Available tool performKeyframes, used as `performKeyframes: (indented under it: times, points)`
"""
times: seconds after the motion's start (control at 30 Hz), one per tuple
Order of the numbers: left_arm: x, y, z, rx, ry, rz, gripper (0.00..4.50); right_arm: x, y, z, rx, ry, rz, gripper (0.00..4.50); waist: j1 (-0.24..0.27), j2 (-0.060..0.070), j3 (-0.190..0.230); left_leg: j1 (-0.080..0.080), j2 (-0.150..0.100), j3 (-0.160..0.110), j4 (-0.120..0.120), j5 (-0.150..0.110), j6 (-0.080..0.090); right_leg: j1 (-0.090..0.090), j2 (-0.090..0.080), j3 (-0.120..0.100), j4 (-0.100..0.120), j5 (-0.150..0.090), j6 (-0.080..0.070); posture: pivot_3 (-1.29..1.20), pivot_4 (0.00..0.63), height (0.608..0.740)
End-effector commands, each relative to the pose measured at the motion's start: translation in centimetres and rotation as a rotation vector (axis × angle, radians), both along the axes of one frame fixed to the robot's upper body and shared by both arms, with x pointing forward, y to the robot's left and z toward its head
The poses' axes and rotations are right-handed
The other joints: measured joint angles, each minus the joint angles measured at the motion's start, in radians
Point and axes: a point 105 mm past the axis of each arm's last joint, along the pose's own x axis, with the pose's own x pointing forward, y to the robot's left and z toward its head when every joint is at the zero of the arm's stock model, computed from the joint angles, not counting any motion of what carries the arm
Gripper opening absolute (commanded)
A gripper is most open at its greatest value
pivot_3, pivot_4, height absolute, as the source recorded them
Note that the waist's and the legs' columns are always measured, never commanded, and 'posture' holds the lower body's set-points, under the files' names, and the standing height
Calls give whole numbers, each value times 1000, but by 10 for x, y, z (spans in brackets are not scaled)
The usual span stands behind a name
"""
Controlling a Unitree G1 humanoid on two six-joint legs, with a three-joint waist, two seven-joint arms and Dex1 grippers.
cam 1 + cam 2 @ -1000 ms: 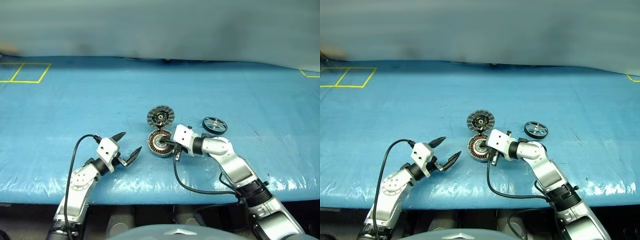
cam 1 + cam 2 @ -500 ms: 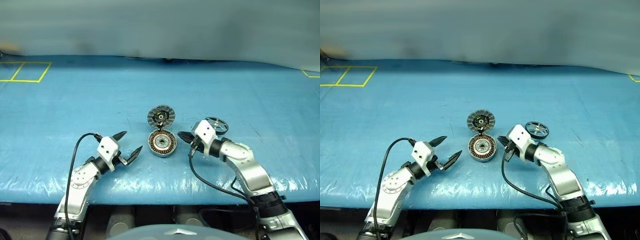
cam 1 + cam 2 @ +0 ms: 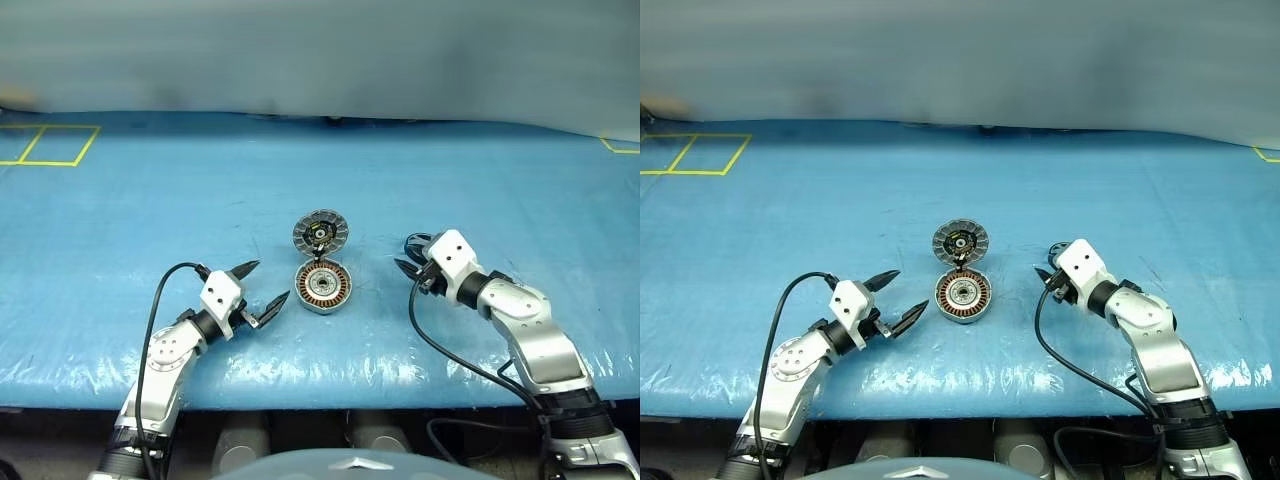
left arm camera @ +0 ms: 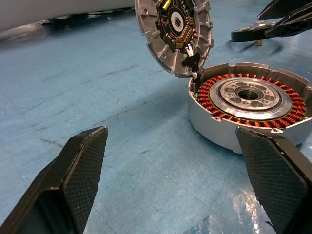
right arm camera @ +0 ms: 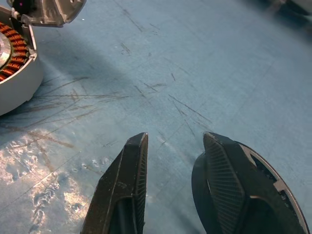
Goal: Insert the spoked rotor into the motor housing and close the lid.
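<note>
Both arms are extended forward over the worktop (image 3: 120, 200), forearms angled inward toward one another. The left hand (image 3: 267, 286) is held roughly level and is directed forward and to the right; its two black fingers (image 4: 80, 170) are spread wide apart, with nothing held between them. The right hand (image 3: 405, 266) is pitched slightly downward and is directed forward and to the left; its fingers (image 5: 127, 180) are parted by a narrow gap, and nothing is gripped. A black cable is looped beside each wrist. The two hands are positioned well apart.
</note>
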Motion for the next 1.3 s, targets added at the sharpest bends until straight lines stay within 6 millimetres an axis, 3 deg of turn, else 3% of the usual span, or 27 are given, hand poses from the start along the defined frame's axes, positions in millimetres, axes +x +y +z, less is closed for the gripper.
performKeyframes:
  times: [0.03, 0.27, 0.5, 1.23, 1.3]
  points:
    - [1, -2, 5, -10, -27, -7, 4500, 5, -15, 14, -26, -57, -69, 1904, 0, 0, 0, 0, 0, 0, 0, 0, 0, 0, 0, 0, 0, 0, 0, 0, 150, 740]
    - [2, -3, 4, -7, -28, -11, 4500, 10, -37, 28, -16, -83, -173, 1904, 2, 0, 0, 0, 0, 0, 0, 0, 0, 0, 0, 0, 0, 0, 0, 0, 150, 740]
    - [3, -4, 3, -8, -23, -14, 4500, 9, -53, 25, -49, -47, -244, 1904, 2, 0, 0, 0, 0, 0, 0, 0, 0, 0, 0, 0, 0, 0, 0, 0, 150, 740]
    - [1, -2, -1, -3, -11, 2, 4500, -10, -44, -24, -3, 177, -227, 1904, 0, 0, 0, 0, 0, 0, 0, 0, 0, 0, 0, 0, 0, 0, 0, 0, 150, 740]
    - [1, -2, -1, -3, -12, 2, 4500, -10, -43, -28, 14, 193, -229, 1512, 0, 0, 0, 1, 0, 0, 0, 0, 0, 1, 0, 0, 0, 0, 0, 0, 150, 740]
